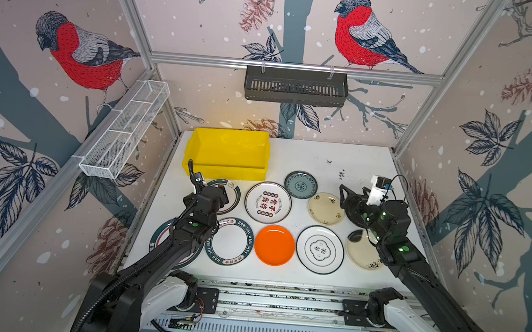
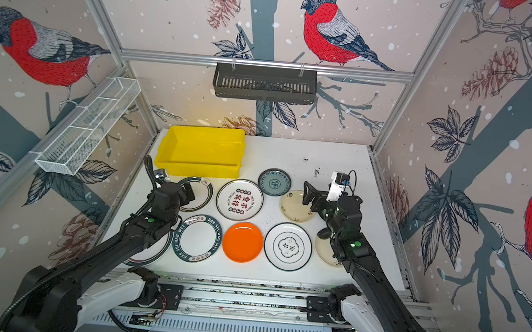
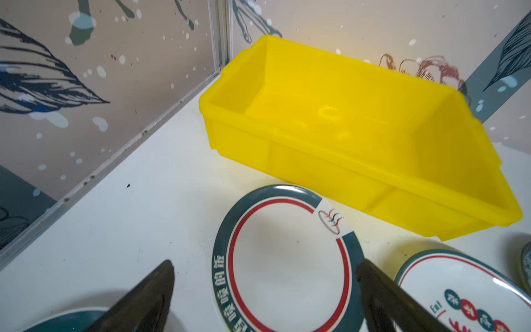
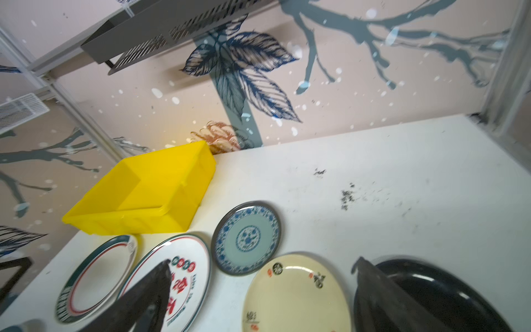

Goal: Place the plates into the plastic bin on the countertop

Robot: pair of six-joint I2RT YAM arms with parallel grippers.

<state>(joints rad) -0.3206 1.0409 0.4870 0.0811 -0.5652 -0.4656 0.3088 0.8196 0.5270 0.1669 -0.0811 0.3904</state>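
Yellow plastic bin (image 1: 224,172): low sloped walls, rolled rim.

Green-rimmed plate (image 1: 155,241) behind left tool (image 3: 263,271): mostly under the arm, lettering unreadable. Black plate (image 4: 459,287) under right tool (image 4: 261,263): cut by frame edge, one finger covering part.
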